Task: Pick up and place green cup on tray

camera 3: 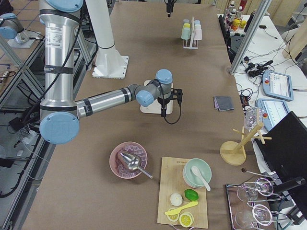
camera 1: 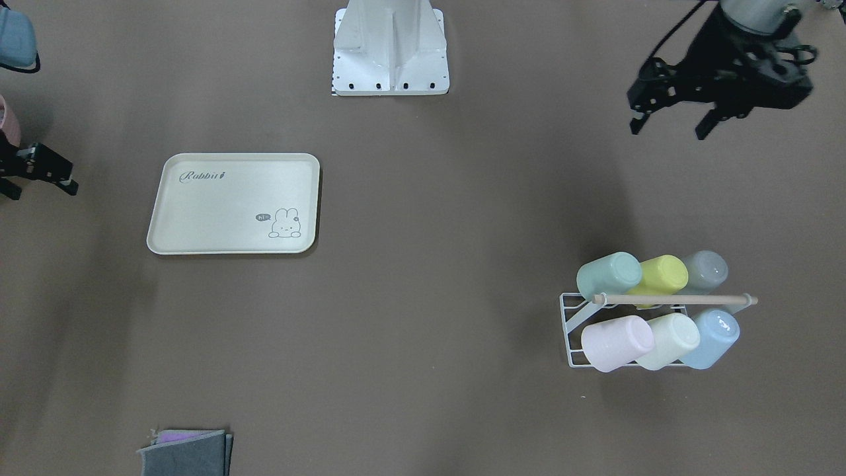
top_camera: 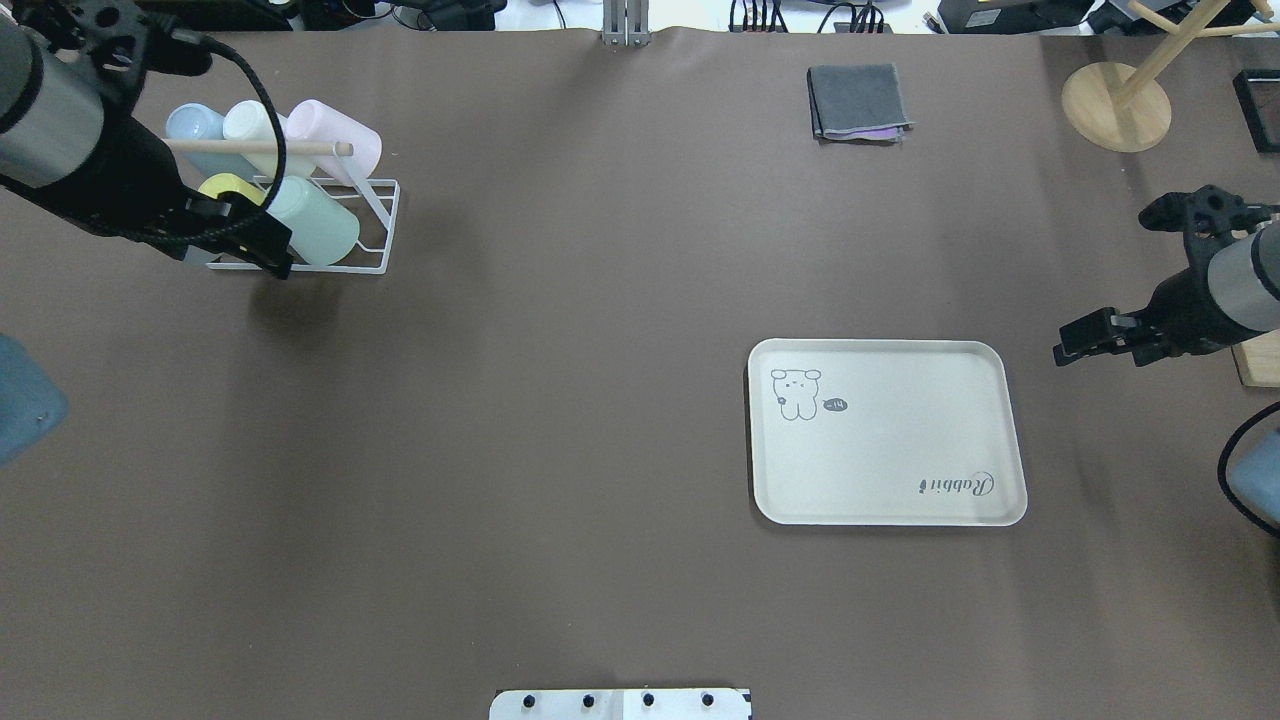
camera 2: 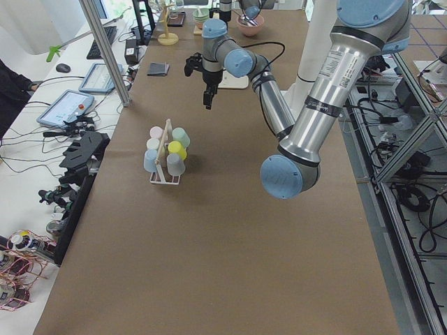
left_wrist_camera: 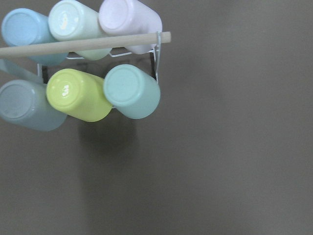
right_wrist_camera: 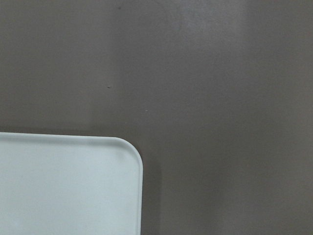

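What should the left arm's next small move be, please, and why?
Probably lower the left pincer toward the green cup. The pincer hangs open and empty, apart from the rack, while that cup sits tilted at the rack's end, beside the yellow-green cup.

Overhead and front-facing cameras look steeply down from opposite sides of the table [camera 1: 423, 330], sharing tray [camera 1: 225, 205] and rack [camera 1: 694, 299]. Side cameras look lengthwise. Wrist cameras close: left above rack, right above tray corner
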Controlling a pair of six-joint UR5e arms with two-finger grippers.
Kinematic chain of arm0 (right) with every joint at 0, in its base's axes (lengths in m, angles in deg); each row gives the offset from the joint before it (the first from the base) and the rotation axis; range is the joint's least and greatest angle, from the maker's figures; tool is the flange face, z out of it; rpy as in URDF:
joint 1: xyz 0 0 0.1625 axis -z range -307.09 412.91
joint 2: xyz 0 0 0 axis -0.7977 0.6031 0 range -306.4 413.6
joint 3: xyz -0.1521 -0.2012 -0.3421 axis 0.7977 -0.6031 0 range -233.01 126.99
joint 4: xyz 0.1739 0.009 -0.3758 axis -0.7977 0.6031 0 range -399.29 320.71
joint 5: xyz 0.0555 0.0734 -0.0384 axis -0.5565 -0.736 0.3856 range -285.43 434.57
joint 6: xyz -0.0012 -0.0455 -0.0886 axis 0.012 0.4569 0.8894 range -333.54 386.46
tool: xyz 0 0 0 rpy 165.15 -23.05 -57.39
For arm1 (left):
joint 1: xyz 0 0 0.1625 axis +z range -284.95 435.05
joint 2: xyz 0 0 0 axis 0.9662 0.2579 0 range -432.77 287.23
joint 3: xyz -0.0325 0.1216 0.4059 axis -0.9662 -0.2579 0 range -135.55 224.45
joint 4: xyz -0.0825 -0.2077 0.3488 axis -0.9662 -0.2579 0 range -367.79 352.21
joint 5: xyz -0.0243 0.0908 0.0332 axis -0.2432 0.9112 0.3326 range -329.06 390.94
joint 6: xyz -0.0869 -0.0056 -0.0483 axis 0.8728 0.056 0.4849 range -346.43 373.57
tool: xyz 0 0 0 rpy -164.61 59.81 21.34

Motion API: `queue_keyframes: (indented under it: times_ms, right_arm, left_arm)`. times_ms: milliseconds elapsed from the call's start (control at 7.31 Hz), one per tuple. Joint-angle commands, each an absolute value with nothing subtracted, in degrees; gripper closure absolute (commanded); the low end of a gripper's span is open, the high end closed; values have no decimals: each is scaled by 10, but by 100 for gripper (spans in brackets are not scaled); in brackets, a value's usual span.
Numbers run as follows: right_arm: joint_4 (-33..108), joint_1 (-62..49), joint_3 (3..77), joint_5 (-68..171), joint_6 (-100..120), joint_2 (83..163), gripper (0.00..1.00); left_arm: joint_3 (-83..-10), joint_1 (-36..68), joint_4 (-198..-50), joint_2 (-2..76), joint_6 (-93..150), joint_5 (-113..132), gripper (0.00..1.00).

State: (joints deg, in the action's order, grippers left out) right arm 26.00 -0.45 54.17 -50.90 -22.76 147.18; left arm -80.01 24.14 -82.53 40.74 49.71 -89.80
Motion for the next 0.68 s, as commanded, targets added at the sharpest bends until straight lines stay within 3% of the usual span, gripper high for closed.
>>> queue_keyframes:
  times_ms: [0, 274, 547]
  right_arm:
    - [115, 40, 464, -485, -287, 1474, 2]
    - [58, 55, 437, -475, -316, 1474, 2]
    - [56, 57, 440, -477, -318, 1470, 29]
  left_arm:
    - [-789, 399, -940, 371, 359, -667, 2]
    - [-780, 452, -945, 331, 63, -455, 2]
    - [-751, 506, -944, 322, -96, -276, 2]
